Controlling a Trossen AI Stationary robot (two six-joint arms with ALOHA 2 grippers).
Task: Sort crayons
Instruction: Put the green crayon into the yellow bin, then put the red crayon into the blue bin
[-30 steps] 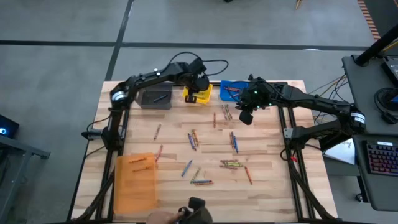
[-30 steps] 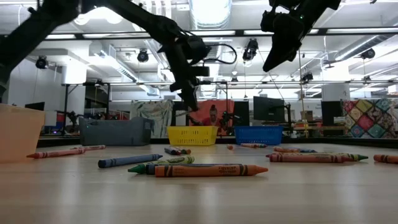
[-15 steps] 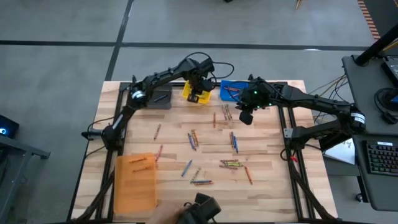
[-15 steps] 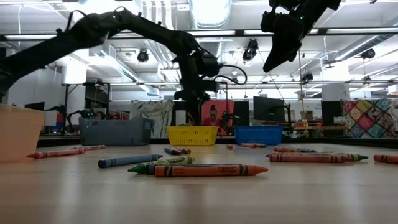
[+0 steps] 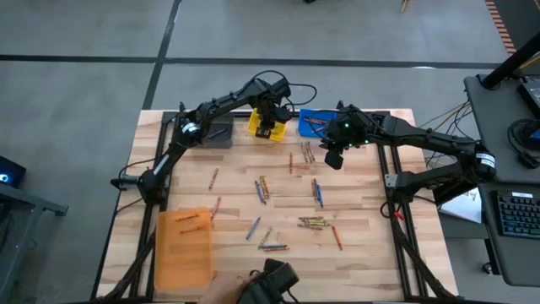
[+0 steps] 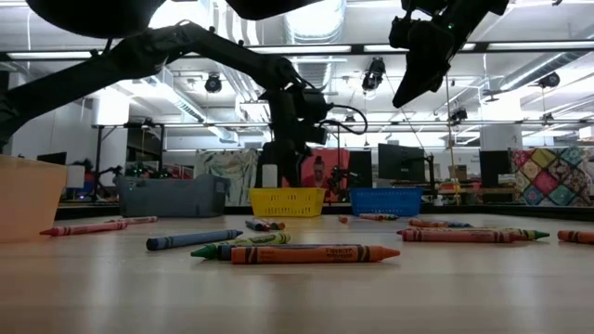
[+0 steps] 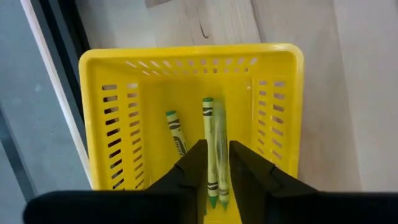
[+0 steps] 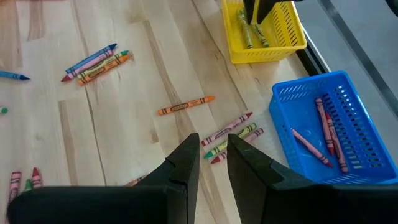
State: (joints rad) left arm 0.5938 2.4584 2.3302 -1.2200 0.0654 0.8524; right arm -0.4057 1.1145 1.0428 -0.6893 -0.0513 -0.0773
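The table (image 5: 363, 253) is pale, planked wood with a visible grain. Along its far edge stand three small bins: a grey solid-walled plastic bin (image 5: 211, 133), a yellow plastic basket with slotted walls (image 7: 112, 124) and a blue plastic basket of the same slotted kind (image 8: 348, 106). A larger translucent orange plastic bin (image 5: 184, 247) sits near the front left corner.

The left gripper (image 7: 214, 155) hangs directly above the yellow basket, its two dark, smooth fingers standing a narrow gap apart. In that gap shows a thin yellow-green paper-wrapped crayon (image 7: 210, 149), with a blurred double beside it; whether the fingers pinch it or it is dropping free cannot be told from the wrist view. Another yellow-green crayon (image 7: 176, 132) lies slanted on the basket floor.

The right gripper (image 8: 213, 149) hovers over bare wood near the blue basket, fingers slightly parted and holding nothing. Just ahead of it lies a small cluster of red and yellow-green crayons (image 8: 231, 134), with an orange crayon (image 8: 185, 106) beyond. Several reddish crayons (image 8: 323, 134) lie inside the blue basket. More loose crayons (image 5: 314, 223), blue, red, orange and green, are scattered across the middle of the table.
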